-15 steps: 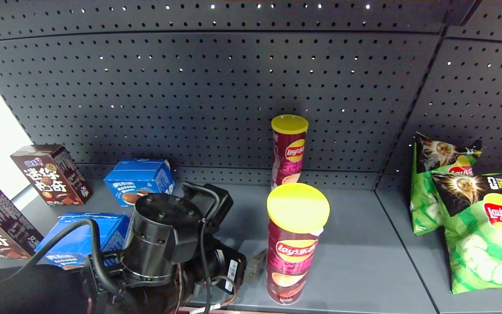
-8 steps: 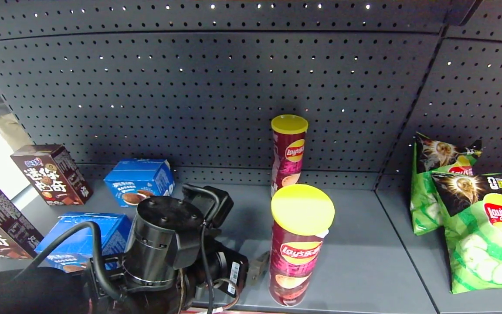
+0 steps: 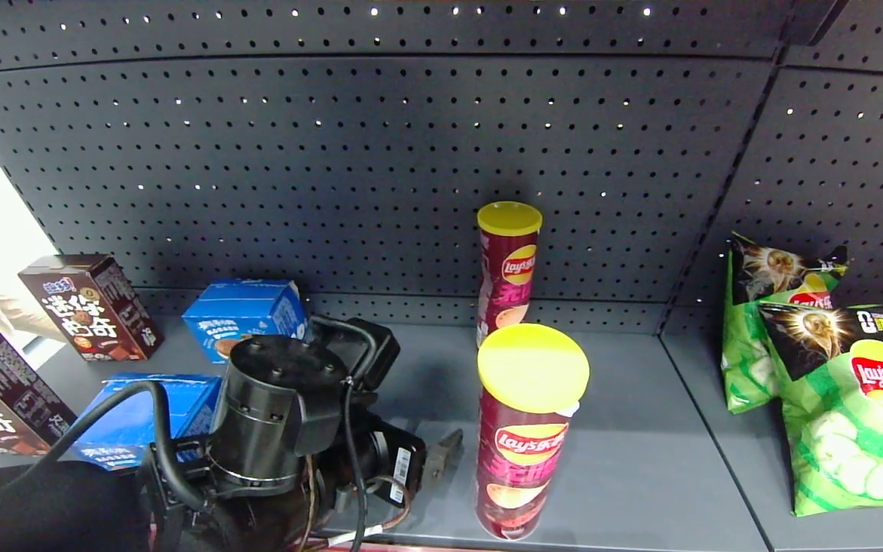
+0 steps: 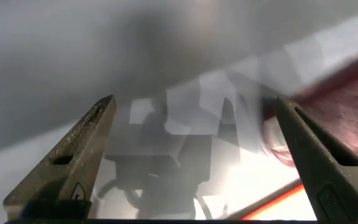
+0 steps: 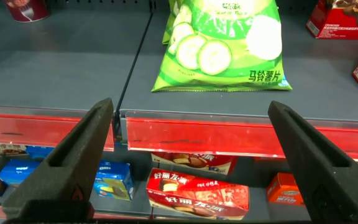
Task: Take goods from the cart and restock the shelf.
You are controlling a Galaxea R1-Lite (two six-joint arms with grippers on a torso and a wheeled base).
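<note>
Well, the front can stands on the shelf, the left gripper just beside it with fingers apart, so placing seems done; next, draw back without tipping it.

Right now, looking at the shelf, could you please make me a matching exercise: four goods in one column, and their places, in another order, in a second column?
Goods:
1. front can
2. rear can
3. green bags
4. brown boxes

Places:
A. far left
B. at the back, behind another can
C. far right
D. in front, beside the open left pincer

Pairs: 1-D, 2-B, 3-C, 4-A
</note>
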